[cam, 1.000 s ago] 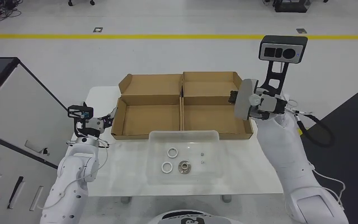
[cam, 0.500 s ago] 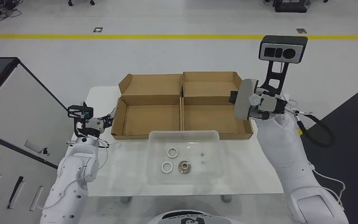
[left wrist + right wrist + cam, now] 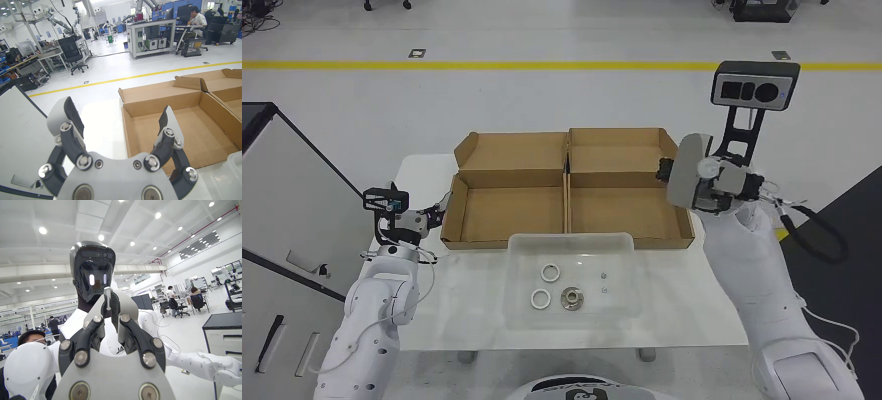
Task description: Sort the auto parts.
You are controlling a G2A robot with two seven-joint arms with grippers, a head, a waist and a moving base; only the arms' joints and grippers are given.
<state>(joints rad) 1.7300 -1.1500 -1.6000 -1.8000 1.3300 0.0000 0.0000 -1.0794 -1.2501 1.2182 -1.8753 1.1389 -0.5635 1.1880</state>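
The right gripper [image 3: 108,297], raised near the right-hand brown cardboard box [image 3: 627,212], clamps a threaded silver metal bolt [image 3: 107,291], while the left gripper [image 3: 117,113] hangs spread wide beside the left-hand brown cardboard box [image 3: 170,125].

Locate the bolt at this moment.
In the right wrist view the bolt is clamped in the right end effector, which the top view shows at the right edge of the right cardboard box.
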